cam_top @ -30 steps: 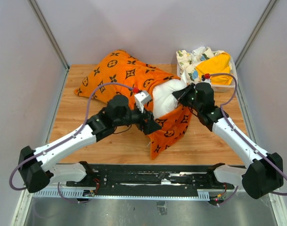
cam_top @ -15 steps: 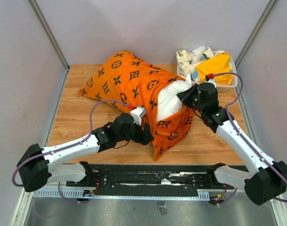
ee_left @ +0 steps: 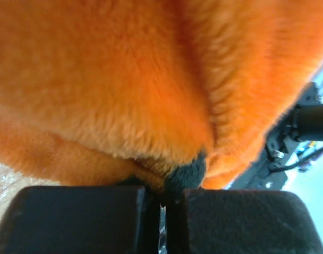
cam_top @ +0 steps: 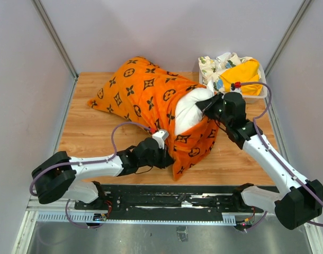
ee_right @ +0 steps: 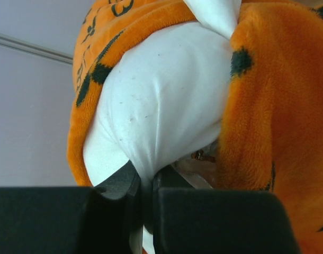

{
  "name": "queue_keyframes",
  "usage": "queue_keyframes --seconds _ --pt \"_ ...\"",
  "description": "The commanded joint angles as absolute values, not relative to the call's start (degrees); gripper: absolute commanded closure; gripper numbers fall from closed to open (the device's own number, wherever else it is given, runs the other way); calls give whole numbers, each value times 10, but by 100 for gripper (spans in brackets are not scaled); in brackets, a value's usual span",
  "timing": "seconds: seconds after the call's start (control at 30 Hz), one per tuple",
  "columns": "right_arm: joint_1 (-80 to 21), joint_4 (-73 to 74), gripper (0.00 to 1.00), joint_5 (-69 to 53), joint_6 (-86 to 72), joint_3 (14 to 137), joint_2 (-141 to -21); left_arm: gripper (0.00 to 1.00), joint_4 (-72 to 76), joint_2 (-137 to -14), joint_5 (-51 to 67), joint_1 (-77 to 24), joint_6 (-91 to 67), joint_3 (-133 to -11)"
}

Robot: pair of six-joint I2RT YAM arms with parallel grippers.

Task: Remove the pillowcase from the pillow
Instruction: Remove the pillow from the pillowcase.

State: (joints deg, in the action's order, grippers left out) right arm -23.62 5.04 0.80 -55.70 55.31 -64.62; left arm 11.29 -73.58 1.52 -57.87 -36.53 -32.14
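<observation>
A: How far are we?
B: Well along. Our left gripper (ee_left: 161,197) pinches the fluffy orange monogrammed pillowcase (cam_top: 143,92); our right gripper (ee_right: 146,185) clamps the plump white pillow (cam_top: 188,109), mostly sheathed, on the wooden table (cam_top: 84,121).

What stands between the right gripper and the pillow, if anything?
Nothing visible does. The right gripper has its jaws shut on a fold of the white pillow, where it bulges out of the open end of the pillowcase. The left gripper has its jaws shut on the orange fabric.
</observation>
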Motion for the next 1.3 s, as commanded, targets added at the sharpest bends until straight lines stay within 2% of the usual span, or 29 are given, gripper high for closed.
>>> queue_keyframes --seconds 0.0,0.3,0.43,0.53,0.67,0.77,0.8,0.83,0.93,0.97,1.07,1.13,1.27 --pt "-233 -137 99 -36 -643 548 -634 100 133 -784 -54 -610 -379 -302" --pt "-221 -257 99 -90 -755 635 -695 100 69 -868 -264 -679 -397 -297" --pt "-206 -262 99 -92 -805 678 -712 100 20 -931 -347 -699 -407 -312" --pt "-201 -208 99 -80 -814 719 -710 100 -39 -991 -407 -718 -426 -344" --pt "-198 -163 99 -65 -767 732 -690 100 -70 -998 -417 -736 -446 -359" --pt "-198 -134 99 -45 -713 711 -664 99 4 -904 -350 -739 -400 -315" --pt "-198 -129 99 -36 -695 699 -653 91 40 -851 -317 -739 -379 -296" --pt "-198 -133 99 -28 -672 684 -644 74 73 -792 -284 -739 -351 -279" --pt "-199 -105 99 13 -597 657 -613 10 118 -608 -215 -739 -285 -259" --pt "-200 -94 99 27 -580 651 -602 2 122 -551 -208 -739 -268 -258" --pt "-202 -76 99 55 -550 635 -573 1 113 -407 -234 -736 -239 -255" --pt "-204 -75 99 57 -542 629 -564 1 108 -355 -237 -729 -218 -260" --pt "-210 -72 99 50 -541 628 -562 1 91 -373 -169 -710 -194 -299"
